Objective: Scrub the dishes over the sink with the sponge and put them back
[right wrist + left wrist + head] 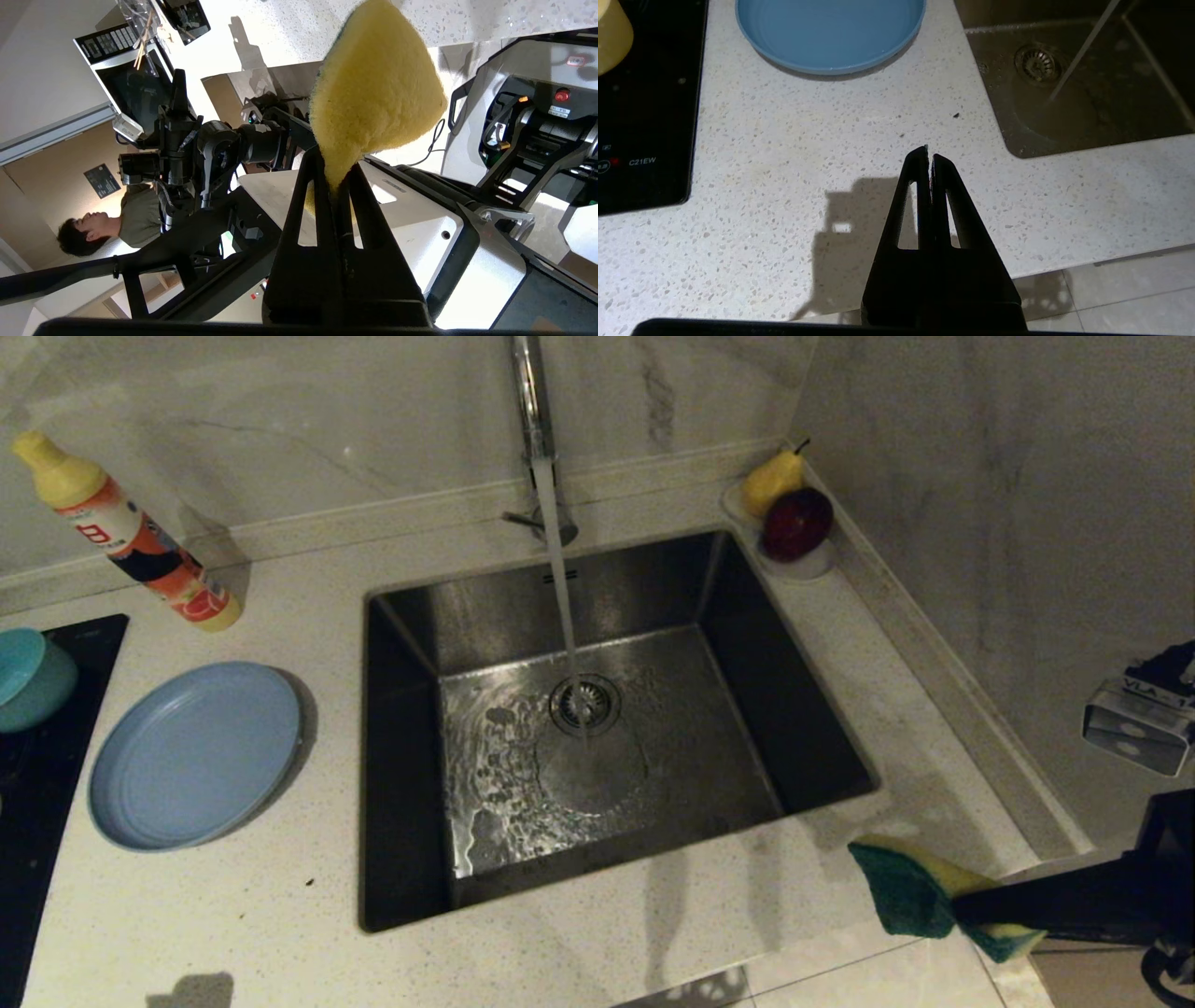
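Presently, findings largest to smallest:

Sink (420, 644): steel basin set in the counter (280, 915); tap (528, 392) running, stream landing on the drain (585, 704). Risk: splash onto the worktop once a dish breaks the stream.

Cooktop (644, 116): black panel beside the dishes, marked "C21EW"; small red indicator next to it. Risk: wet ware set back on the controls.

Plate (196, 756): slate-blue, flat on the counter between cooktop and sink, not yet lifted. Risk: low flat rim offers little for closed pincers; likely to slide rather than lift if approached without opening first.

Teal bowl (33, 677): at the frame's edge, on the cooktop side.

Yellow bowl (612, 32): only a corner seen, over the cooktop; probably the pale-yellow bowl, not confirmed.

Detergent bottle (131, 537): standing in front of the backsplash, label red and white, text too small to read.

Fruit dish (794, 565): pear and dark red fruit in the corner; not task ware.

Sponge (373, 88): pinched at one end, hanging over the counter's front corner, clear of the basin. Risk: narrow pinch; scrubbing pressure could pull it free.

Right gripper (337, 182): clamped on the sponge.

Left gripper (929, 156): fingers pressed together, empty, above bare counter near the plate.

Tag (1162, 689): partial "VLA-1".
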